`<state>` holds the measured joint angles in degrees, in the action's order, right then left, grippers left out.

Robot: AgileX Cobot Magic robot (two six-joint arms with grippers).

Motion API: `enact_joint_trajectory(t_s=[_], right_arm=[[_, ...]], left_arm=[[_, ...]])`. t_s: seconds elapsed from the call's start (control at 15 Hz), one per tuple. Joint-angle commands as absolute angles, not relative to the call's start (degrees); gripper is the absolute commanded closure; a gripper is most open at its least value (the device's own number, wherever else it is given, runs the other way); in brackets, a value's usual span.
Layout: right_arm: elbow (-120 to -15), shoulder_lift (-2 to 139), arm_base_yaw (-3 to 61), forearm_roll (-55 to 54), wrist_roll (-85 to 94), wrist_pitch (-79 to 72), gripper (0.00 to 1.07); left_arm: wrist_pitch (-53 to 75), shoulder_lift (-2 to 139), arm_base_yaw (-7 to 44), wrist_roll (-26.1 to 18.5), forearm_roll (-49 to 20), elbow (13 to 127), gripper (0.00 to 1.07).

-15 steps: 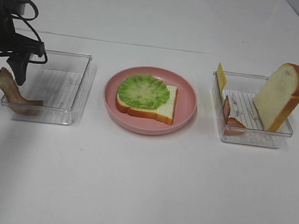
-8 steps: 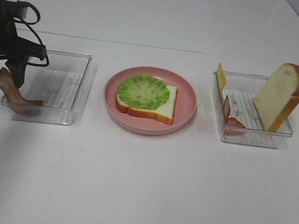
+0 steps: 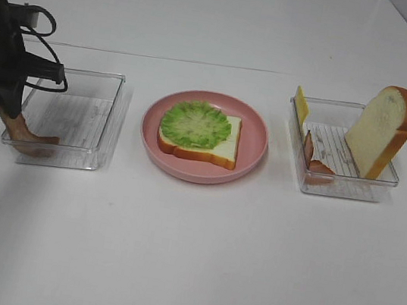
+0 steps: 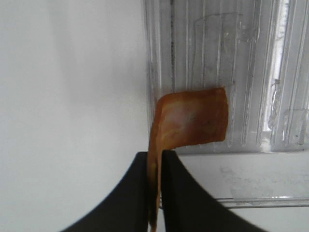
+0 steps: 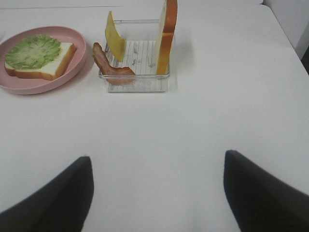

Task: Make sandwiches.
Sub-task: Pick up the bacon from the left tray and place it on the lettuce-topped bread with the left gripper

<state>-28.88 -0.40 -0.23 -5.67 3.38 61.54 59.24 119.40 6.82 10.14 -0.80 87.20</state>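
On the pink plate [image 3: 257, 141] lies a bread slice [image 3: 223, 149] topped with a green lettuce leaf [image 3: 195, 124]. My left gripper [image 3: 7, 106] is shut on the upper end of a bacon strip [image 3: 28, 138] that leans over the left edge of the left clear tray [image 3: 79, 115]. The left wrist view shows the fingers [image 4: 176, 193] pinching the strip [image 4: 193, 118]. The right tray [image 3: 340, 184] holds a yellow cheese slice [image 3: 301, 104], a second bacon strip [image 3: 311, 159] and an upright bread slice [image 3: 381, 131]. My right gripper [image 5: 157, 193] is open and empty over bare table, in front of that tray [image 5: 140, 79].
The white table [image 3: 195, 259] is wide, with a seam line across it behind the trays. The right wrist view shows the plate [image 5: 79, 55] to one side of the right tray. A cable loops off the left arm above the left tray.
My left gripper has come down onto the upper end of the bacon strip and shut on it. The right side has not changed.
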Motion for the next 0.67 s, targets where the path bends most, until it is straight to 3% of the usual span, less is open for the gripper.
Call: enact_joint_trajectory(t_s=[0.07, 0.33, 0.53, 0.67], right_arm=[[-28.9, -1.0, -0.7, -5.5, 3.8, 60.8, 0.36], [-28.9, -1.0, -0.7, -5.5, 3.8, 60.8, 0.36], [-28.9, -1.0, -0.7, -5.5, 3.8, 60.8, 0.36], [-28.9, -1.0, -0.7, -5.5, 3.8, 60.8, 0.36]], left_arm=[[58.8, 119.5, 6.6, 10.3, -1.2, 86.8, 1.07], [58.8, 118.6, 6.6, 10.3, -2.1, 87.1, 1.07], [57.1, 115.3, 6.6, 7.2, -9.0, 90.4, 1.07], [56.7, 114.9, 6.6, 2.8, -17.1, 93.3, 1.07]])
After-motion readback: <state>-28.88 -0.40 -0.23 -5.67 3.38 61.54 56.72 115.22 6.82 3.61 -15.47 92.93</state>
